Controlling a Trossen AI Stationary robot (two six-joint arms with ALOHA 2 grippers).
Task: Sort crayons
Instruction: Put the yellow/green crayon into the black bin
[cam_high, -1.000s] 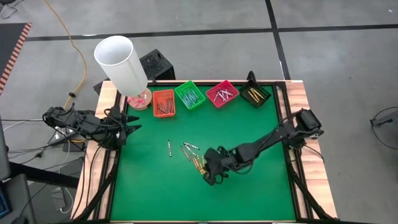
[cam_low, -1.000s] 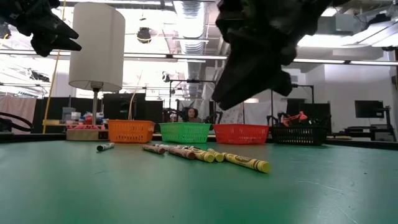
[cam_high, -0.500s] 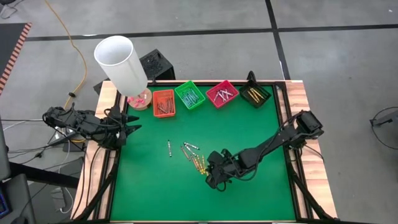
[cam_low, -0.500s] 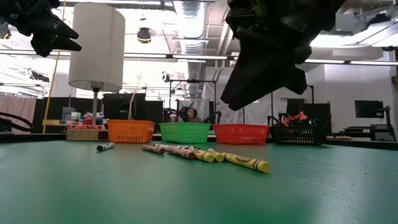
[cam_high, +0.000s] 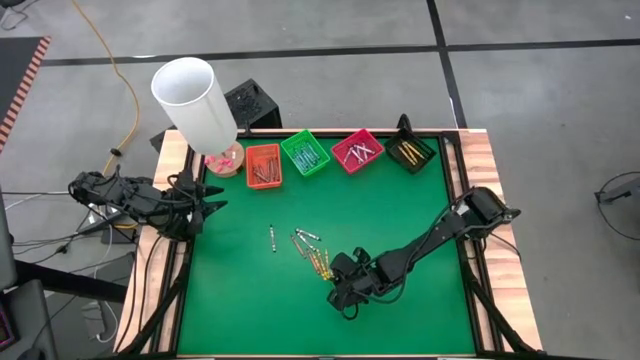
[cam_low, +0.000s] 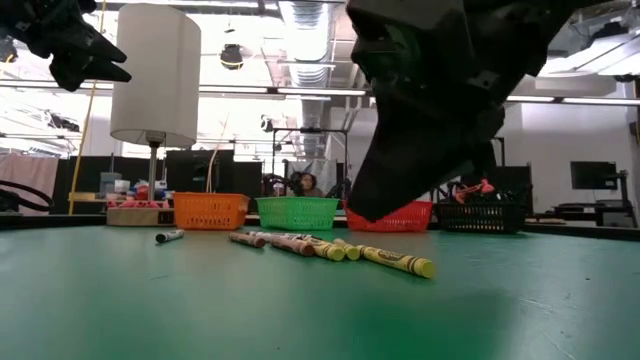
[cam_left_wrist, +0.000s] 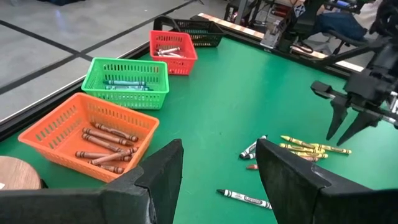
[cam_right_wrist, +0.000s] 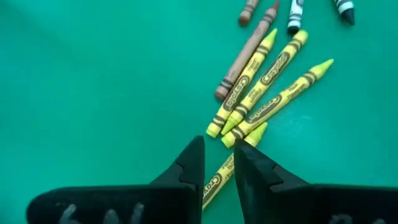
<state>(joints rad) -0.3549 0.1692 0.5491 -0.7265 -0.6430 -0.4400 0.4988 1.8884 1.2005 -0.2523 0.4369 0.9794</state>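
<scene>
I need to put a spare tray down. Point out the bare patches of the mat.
Bare: the mat from the loose crayons to the near edge on the left gripper's side, and the stretch between those crayons and the tray row. Crowded: mid-mat, where the right gripper hangs over the yellow crayons.

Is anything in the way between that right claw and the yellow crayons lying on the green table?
Nothing visible. The right gripper hangs just above the loose yellow wax crayons, its fingers slightly apart over the nearest one, with only bare green table mat around. A brown crayon lies beside them, not across the path.
</scene>
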